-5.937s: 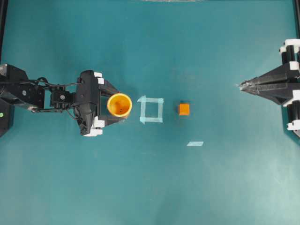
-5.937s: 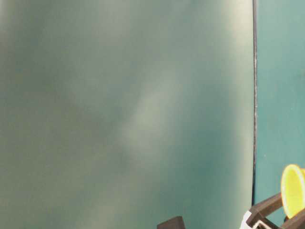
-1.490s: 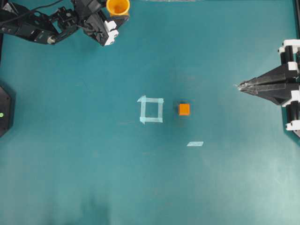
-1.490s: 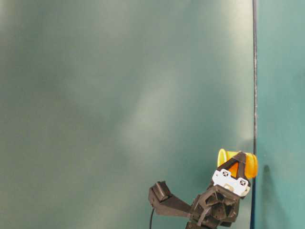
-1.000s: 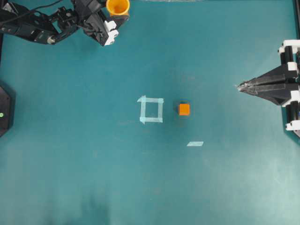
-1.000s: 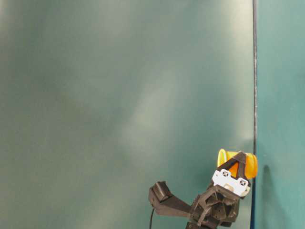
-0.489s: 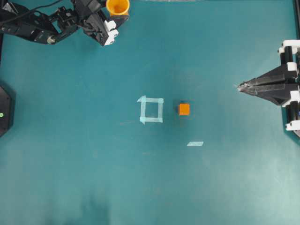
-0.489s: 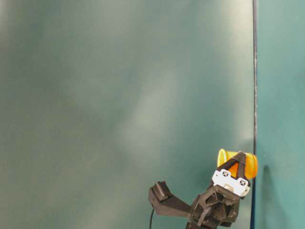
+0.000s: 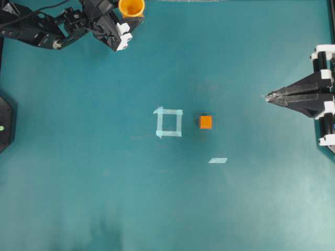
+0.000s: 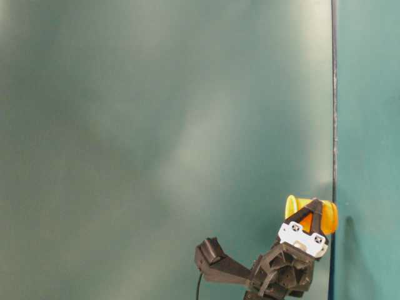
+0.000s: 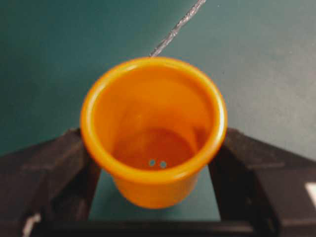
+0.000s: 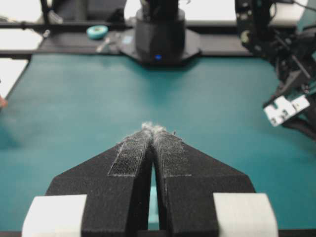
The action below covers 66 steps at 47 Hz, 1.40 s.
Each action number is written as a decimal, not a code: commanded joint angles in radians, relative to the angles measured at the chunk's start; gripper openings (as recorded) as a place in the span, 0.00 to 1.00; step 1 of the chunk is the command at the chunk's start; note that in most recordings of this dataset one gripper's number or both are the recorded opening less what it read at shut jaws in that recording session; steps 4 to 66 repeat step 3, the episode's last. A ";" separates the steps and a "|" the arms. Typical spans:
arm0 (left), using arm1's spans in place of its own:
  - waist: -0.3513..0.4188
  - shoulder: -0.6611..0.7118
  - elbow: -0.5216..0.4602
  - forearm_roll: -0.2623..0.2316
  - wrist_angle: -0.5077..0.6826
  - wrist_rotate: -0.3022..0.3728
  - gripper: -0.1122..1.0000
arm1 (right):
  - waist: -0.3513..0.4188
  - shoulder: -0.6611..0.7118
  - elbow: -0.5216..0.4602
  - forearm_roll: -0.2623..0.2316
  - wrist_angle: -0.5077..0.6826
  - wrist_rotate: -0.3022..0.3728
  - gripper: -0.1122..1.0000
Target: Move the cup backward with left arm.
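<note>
The yellow-orange cup (image 9: 132, 7) is at the far edge of the teal table, left of the middle, between the fingers of my left gripper (image 9: 129, 12). In the left wrist view the cup (image 11: 153, 123) fills the frame upright, and both black fingers (image 11: 64, 168) press its sides, so my left gripper (image 11: 154, 153) is shut on it. The table-level view shows the cup (image 10: 312, 214) in the same grip (image 10: 308, 220). My right gripper (image 9: 268, 96) rests shut and empty at the right edge, and its closed tips show in the right wrist view (image 12: 153, 129).
A small orange cube (image 9: 205, 122) sits mid-table, just right of a pale tape square (image 9: 169, 122). A short tape strip (image 9: 218, 160) lies nearer the front. The left arm base (image 9: 4, 123) stands at the left edge.
Since about six seconds ago the left arm has carried the cup from beside the tape square to the far edge, left of the middle. Over the last 1.5 seconds nothing has moved.
</note>
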<state>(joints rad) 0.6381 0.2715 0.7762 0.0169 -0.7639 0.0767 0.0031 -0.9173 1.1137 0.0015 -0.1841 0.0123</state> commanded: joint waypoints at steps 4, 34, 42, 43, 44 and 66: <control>0.005 -0.015 -0.014 0.003 -0.008 0.002 0.67 | 0.000 0.003 -0.035 0.000 -0.003 -0.002 0.10; 0.005 -0.015 -0.014 0.003 -0.008 0.002 0.67 | 0.000 0.003 -0.035 0.000 -0.003 -0.002 0.10; 0.005 -0.015 -0.014 0.003 -0.008 0.002 0.67 | 0.000 0.003 -0.035 0.000 -0.003 -0.002 0.10; 0.005 -0.015 -0.014 0.003 -0.008 0.002 0.67 | 0.000 0.003 -0.035 0.000 -0.003 -0.002 0.10; 0.005 -0.015 -0.014 0.003 -0.008 0.002 0.67 | 0.000 0.003 -0.035 0.000 -0.003 -0.002 0.10; 0.005 -0.015 -0.014 0.003 -0.008 0.002 0.67 | 0.000 0.003 -0.035 0.000 -0.003 -0.002 0.10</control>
